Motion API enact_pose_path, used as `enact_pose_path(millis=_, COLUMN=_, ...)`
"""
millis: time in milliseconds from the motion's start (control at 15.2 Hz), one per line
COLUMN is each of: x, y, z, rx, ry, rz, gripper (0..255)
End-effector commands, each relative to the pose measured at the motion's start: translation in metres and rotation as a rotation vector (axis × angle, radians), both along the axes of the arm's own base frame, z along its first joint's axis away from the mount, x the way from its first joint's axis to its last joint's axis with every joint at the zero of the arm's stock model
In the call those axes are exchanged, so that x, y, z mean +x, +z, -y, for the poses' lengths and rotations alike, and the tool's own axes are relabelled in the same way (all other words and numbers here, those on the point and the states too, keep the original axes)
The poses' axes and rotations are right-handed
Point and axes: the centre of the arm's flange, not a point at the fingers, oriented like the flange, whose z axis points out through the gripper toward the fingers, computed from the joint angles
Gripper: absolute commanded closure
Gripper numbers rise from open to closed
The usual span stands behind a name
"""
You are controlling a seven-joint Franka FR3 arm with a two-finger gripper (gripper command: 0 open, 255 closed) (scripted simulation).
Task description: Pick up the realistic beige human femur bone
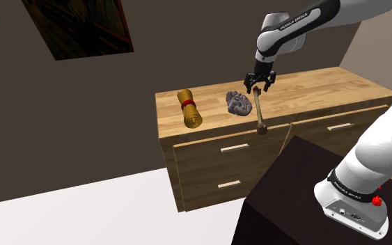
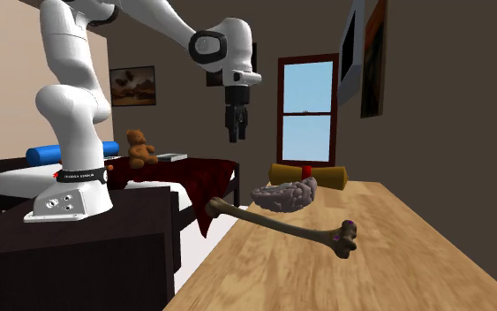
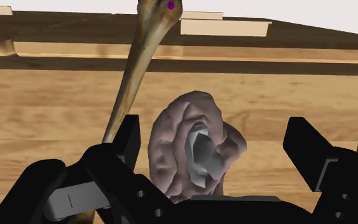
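A wooden bench (image 1: 312,94) with drawers stands under the white arm (image 1: 295,26). In the shoulder view the long beige bone (image 1: 258,111) lies on the bench top, running from 12 to 6 o'clock. A yellow roll (image 1: 189,109) tied in red lies well off at its 9 o'clock, and a lumpy grey-purple mass (image 1: 239,103) sits between them, just beside the bone. The black end effector (image 1: 260,82) hovers above the grey-purple mass, fingers spread wide, gripping nothing.
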Motion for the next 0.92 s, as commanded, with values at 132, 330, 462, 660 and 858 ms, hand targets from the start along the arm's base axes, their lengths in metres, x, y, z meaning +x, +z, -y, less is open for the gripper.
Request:
enact_pose_path(millis=132, x=0.017, y=-0.038, z=0.032, rx=-0.006, ry=-0.088, rz=-0.013, gripper=0)
enact_pose_path(millis=330, x=0.028, y=-0.066, z=0.059, rx=-0.009, ry=-0.153, rz=-0.023, gripper=0)
enact_pose_path(millis=462, x=0.034, y=-0.084, z=0.077, rx=-0.012, ry=-0.197, rz=-0.030, gripper=0)
enact_pose_path(millis=660, x=0.041, y=-0.111, z=0.104, rx=-0.015, ry=-0.262, rz=-0.040, gripper=0)
enact_pose_path(millis=858, x=0.046, y=-0.139, z=0.132, rx=-0.019, ry=-0.328, rz=-0.050, gripper=0)
